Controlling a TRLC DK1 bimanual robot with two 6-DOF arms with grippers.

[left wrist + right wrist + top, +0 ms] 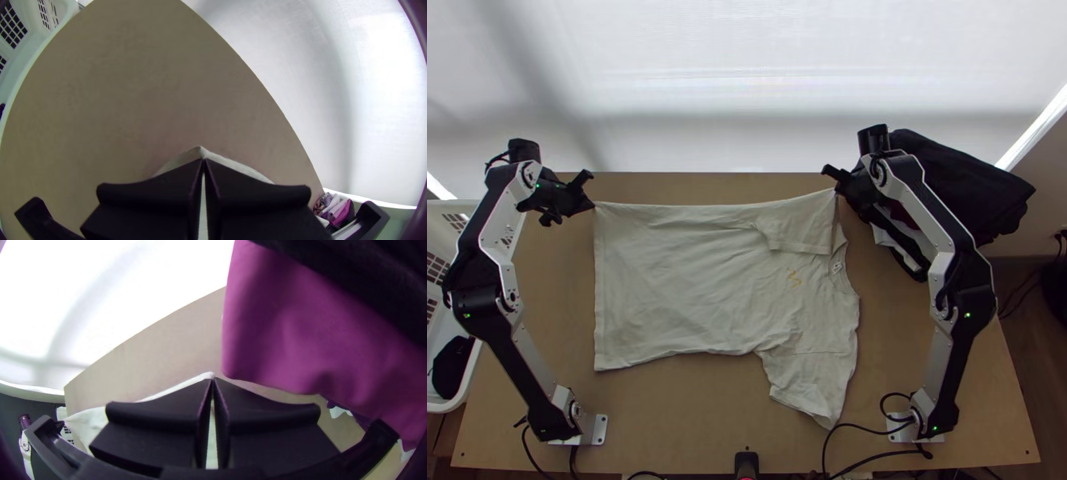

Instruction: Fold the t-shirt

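Since a fold calls for an even edge, the t-shirt (691, 296) is probably pinched at two far points so that its long side can travel as one line. From the top view, it lies spread across the middle of the table (691, 416), hem towards the left edge, neckline towards the right. The left gripper (593, 203) has the hem's far corner; the right gripper (837, 189) has fabric at the far shoulder, where the sleeve lies turned in over the body, likely to keep the outline narrow. The other sleeve points towards the near edge, and dark clothing (963, 176) is heaped by the far right corner, apparently out of the way. In the left wrist view, the fingers are closed on a small peak of pale cloth. The right wrist view has its fingers closed on another, just beside magenta cloth (302, 329), which could snag during a lift.
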